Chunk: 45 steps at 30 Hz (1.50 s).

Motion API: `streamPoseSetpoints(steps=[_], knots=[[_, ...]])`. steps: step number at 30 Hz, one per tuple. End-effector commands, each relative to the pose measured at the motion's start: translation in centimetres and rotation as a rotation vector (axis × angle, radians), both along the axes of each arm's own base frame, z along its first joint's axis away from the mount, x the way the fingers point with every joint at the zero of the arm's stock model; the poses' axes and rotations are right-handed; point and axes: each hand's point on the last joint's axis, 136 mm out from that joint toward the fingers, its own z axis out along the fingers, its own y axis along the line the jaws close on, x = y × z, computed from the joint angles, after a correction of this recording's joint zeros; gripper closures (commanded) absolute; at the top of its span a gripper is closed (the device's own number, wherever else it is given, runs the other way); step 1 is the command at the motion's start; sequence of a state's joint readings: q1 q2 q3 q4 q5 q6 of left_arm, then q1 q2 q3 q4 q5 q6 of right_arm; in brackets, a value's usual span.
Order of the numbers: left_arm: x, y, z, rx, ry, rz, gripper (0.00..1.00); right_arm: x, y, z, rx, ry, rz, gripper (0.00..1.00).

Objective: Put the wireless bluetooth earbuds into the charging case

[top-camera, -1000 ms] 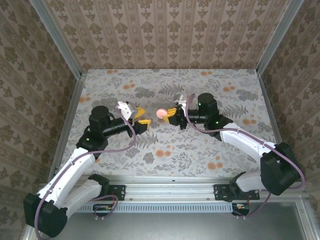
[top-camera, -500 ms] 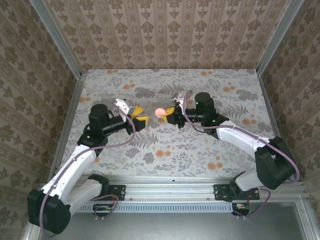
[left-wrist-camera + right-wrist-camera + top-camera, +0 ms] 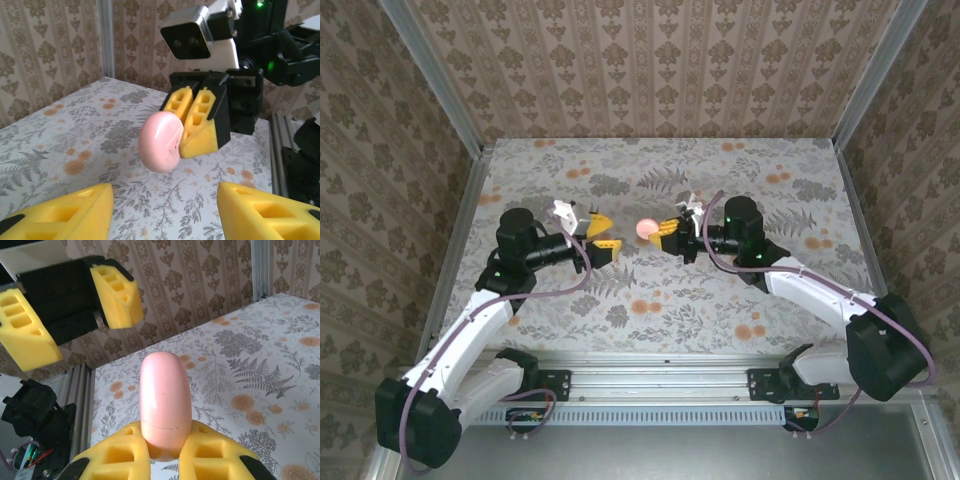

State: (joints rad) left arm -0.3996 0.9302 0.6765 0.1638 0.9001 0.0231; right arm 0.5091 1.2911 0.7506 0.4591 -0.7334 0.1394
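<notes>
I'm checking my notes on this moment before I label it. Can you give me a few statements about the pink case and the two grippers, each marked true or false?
1. The right gripper is shut on the charging case. True.
2. The charging case lies flat on the table. False: it is held up in the air, clear of the table.
3. The left gripper is open and holds nothing. True.
4. The charging case stands open. False: its two halves are closed together.
5. The left gripper touches the charging case. False: a gap lies between them, and the left gripper faces the case.
</notes>
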Motion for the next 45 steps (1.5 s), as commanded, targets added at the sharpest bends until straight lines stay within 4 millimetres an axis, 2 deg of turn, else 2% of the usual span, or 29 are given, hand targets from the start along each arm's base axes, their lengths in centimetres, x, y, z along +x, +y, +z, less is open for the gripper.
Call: streamPoseSetpoints(steps=[1, 11, 25, 31, 45], knots=[[-1.8, -0.8, 1.5, -0.010, -0.079, -0.118, 0.42, -1.3, -0.4, 2.2, 0.056, -0.049, 0.016, 0.92], [-2.8, -2.9, 1.9, 0.000, -0.119, -0.230, 0.42, -4.7, -0.2, 3.4, 0.071, -0.163, 0.171, 0.91], [-2.8, -4.1, 1.5, 0.018, -0.131, -0.279, 0.45, -5.4, 1.3, 3.5, 0.063, -0.185, 0.277, 0.90], [-3.0, -4.2, 1.3, 0.021, -0.127, -0.290, 0.53, -5.2, 1.7, 3.5, 0.062, -0.190, 0.280, 0.90], [-3.5, -4.4, 0.9, 0.031, -0.104, -0.311, 0.79, -4.8, 2.0, 3.7, 0.065, -0.202, 0.277, 0.90]])
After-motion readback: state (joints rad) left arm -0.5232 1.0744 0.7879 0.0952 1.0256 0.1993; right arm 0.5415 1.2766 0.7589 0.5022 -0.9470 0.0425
